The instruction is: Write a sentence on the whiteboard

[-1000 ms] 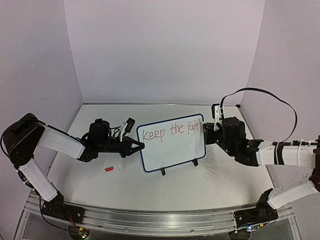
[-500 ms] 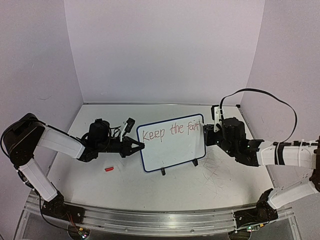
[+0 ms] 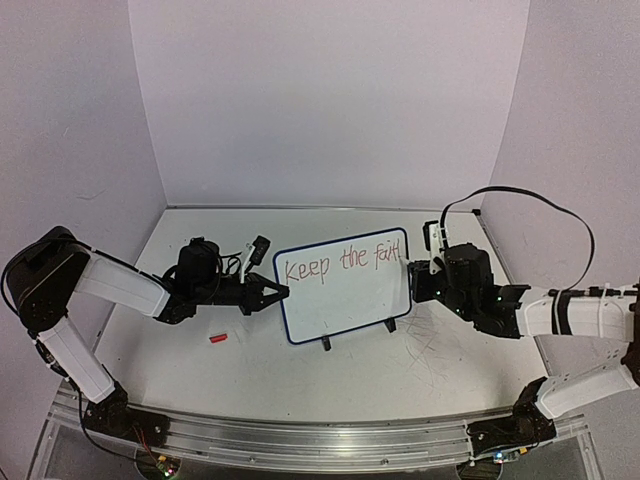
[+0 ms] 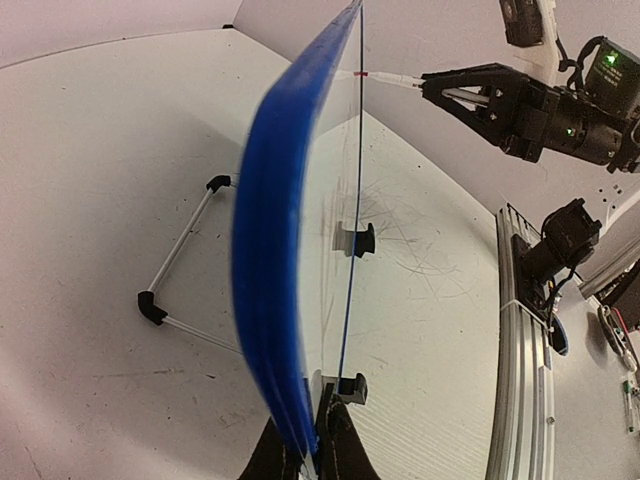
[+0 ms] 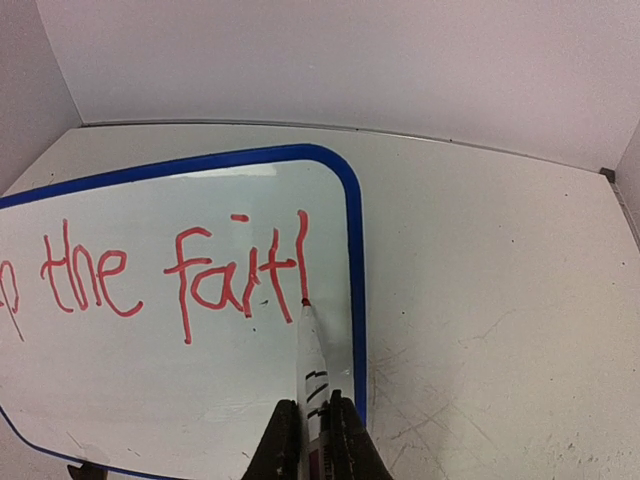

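The whiteboard [image 3: 345, 300] stands near the middle of the worktop [image 3: 300, 385], propped on its long edge and leaning back on two small black clip feet [image 3: 326, 343]. It is a small white rectangle with a thin dark-blue rim and rounded corners. The sentence [image 3: 340, 264] runs along the board's upper part in thin red handwriting: "Keep the fait", then one more upright stroke close to the right rim. The left claw [image 3: 278, 293] is clenched on the board's left edge, pinching the blue rim. The right claw [image 5: 312, 440] is clamped around a white marker [image 5: 309, 350], whose red tip touches the board at the foot of that last stroke. Grey scratches [image 3: 430, 345] mark the worktop right of the board, and a small red piece [image 3: 218, 339] lies to its left.
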